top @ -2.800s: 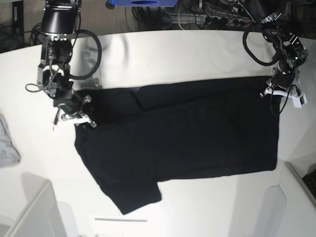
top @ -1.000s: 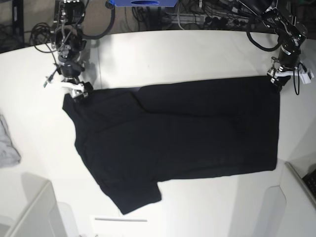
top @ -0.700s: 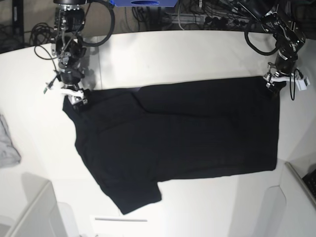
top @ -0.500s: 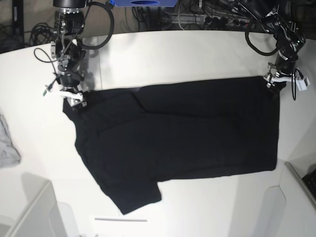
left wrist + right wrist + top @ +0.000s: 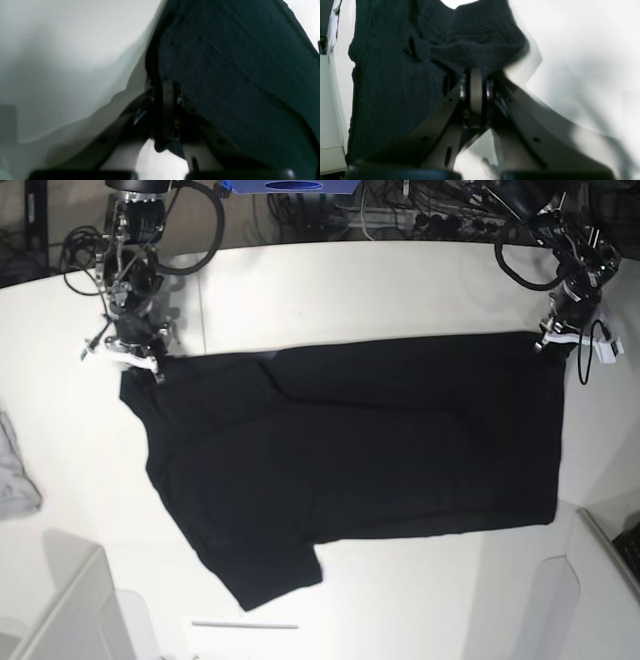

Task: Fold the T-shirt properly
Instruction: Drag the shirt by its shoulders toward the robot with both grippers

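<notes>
No legible text, label or number anywhere (plain black cloth, bare surfaces).

A large black T-shirt (image 5: pixel 350 470) lies spread with its far edge raised, plain side up, across a white desk (image 5: pixel 350 290), one short sleeve (image 5: pixel 265 565) angling toward the near edge. At the view's left, the right tool (image 5: pixel 137 363) sits at the shirt's upper corner, jaws closed on the cloth there. At the view's right, the left tool (image 5: pixel 556 340) meets the opposite upper corner, pinching the fabric edge. A small grey cloth (image 5: pixel 15 470) rests at the desk's far left edge, well apart from the shirt. A thin pale stick (image 5: pixel 245 625) lies just below the sleeve. Cables (image 5: pixel 400 215) crowd the floor behind the desk.
</notes>
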Available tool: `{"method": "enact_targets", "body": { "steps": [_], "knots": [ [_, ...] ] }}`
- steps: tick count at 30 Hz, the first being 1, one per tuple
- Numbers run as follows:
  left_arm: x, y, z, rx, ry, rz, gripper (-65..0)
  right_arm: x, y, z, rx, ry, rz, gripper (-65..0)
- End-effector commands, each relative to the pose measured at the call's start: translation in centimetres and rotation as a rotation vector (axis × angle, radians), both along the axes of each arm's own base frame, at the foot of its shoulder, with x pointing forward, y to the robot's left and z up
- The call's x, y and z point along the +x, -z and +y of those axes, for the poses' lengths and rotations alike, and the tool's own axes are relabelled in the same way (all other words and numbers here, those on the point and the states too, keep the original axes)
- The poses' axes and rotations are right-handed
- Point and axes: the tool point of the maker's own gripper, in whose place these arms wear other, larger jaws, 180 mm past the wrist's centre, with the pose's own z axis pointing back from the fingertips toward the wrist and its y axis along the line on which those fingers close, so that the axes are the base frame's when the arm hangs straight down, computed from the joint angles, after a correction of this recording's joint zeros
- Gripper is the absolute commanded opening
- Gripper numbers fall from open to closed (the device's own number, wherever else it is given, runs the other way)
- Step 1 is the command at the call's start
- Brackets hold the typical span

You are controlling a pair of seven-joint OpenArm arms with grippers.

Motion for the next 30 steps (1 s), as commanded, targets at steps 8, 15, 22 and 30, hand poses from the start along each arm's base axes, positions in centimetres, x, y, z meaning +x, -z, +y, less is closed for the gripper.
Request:
{"method": "enact_targets", "body": {
  "steps": [8, 15, 22, 30],
  "knots": [
    [-2.7, -1.7, 1.7, 0.115, 0.022, 0.065, -65.0, -2.2, -1.2, -1.2, -0.053, 0.009, -0.002, -65.0],
    [-4.7, -1.7, 1.8, 0.143, 0.037, 0.103, -65.0, -4.3, -2.5, -1.1, -0.078, -0.006, -0.007, -65.0],
    [-6.4, -1.0, 1.4, 0.143, 0.07, 0.139, -65.0, -6.1, -3.3, -1.2, -0.095, -0.012, 0.002, -65.0],
    [-8.6, -0.4, 1.0, 0.147, 0.109, 0.181, -65.0, -8.1, -2.8, -1.1, -0.099, -0.018, 0.041, -65.0]
  ]
}}
